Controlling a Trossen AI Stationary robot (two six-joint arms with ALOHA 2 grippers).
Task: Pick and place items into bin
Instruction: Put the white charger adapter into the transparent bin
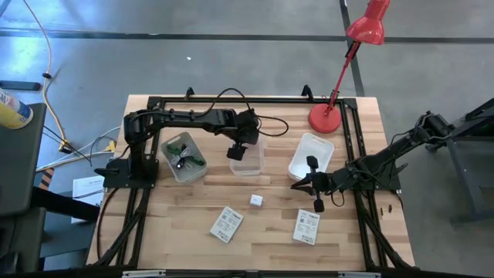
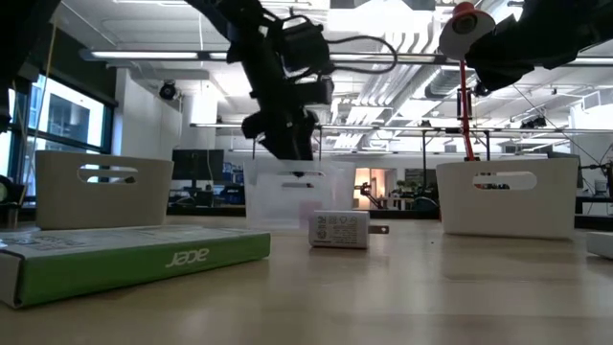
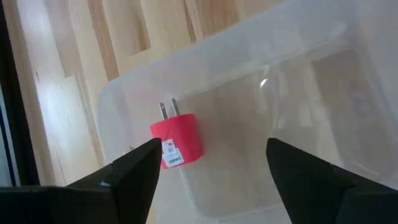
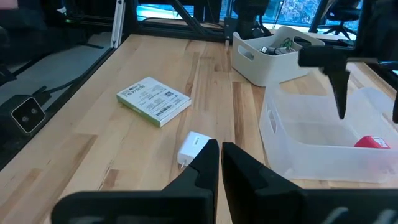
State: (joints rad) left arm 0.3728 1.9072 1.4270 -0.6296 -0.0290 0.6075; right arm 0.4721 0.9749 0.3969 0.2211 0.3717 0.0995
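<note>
The pink cube [image 3: 177,142], a plug with two prongs, lies on the floor of the clear bin [image 1: 248,157]; it also shows as the pink cube [image 4: 373,142]. My left gripper [image 3: 211,163] hangs open above it, over the bin [image 2: 287,144]. The white cube [image 1: 256,200] lies on the table in front of my right gripper [image 4: 219,152], which is shut and holds nothing [image 1: 297,185]. Two flat printed packets [image 1: 226,224] [image 1: 306,227] lie near the table's near edge. A dark cable and something green sit in the left white bin [image 1: 184,158].
A second white bin [image 1: 311,156] stands to the right of the clear one, beside the red lamp's base [image 1: 325,117]. A black frame [image 1: 231,100] runs round the table. Bare wood lies between the bins and the packets.
</note>
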